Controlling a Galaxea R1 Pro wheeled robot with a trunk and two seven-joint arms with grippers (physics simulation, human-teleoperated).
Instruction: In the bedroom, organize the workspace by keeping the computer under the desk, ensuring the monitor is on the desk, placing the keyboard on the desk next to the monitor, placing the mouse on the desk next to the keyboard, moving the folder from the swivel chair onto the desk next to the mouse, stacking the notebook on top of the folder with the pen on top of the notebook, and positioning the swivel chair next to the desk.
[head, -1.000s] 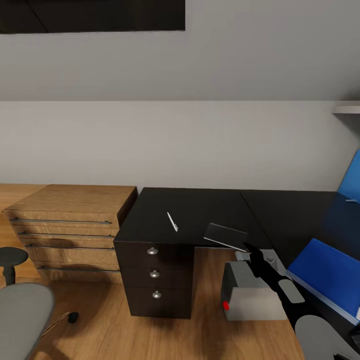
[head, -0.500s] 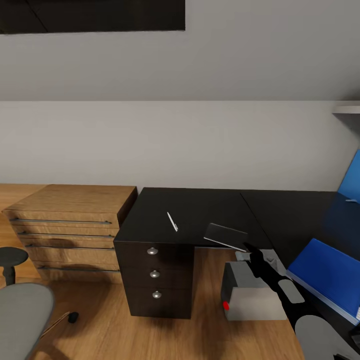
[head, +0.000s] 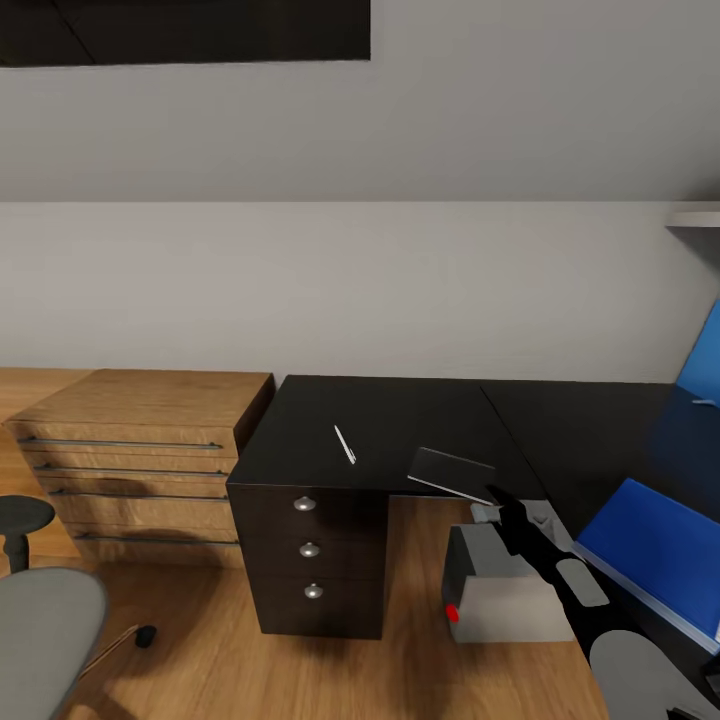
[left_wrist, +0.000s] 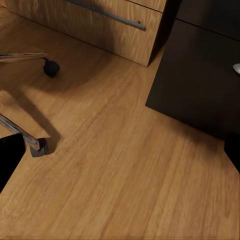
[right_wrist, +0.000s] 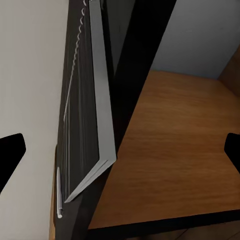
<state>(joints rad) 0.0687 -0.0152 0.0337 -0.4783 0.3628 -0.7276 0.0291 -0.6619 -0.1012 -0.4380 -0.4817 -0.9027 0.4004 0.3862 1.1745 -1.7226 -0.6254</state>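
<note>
The black desk (head: 400, 420) carries the white pen (head: 344, 443) and the dark grey notebook (head: 450, 471), which overhangs the front edge. My right gripper (head: 497, 503) is just off the notebook's near corner. The right wrist view has the notebook (right_wrist: 95, 110) edge-on between widely spread fingers of the right gripper (right_wrist: 120, 155), which is open, with the pen (right_wrist: 59, 192) beyond. The blue folder (head: 655, 555) lies on the desk's right wing. The grey computer (head: 495, 595) stands under the desk. The swivel chair (head: 40, 630) is at the lower left. My left gripper (left_wrist: 120, 160) is open over the floor. Monitor, keyboard and mouse are out of view.
A light wooden drawer chest (head: 140, 450) stands against the wall, left of the desk's black drawer unit (head: 312, 550). The left wrist view has the chair's chrome legs and a caster (left_wrist: 50, 67) on the wooden floor (left_wrist: 125, 165). A blue panel (head: 705, 365) rises at the far right.
</note>
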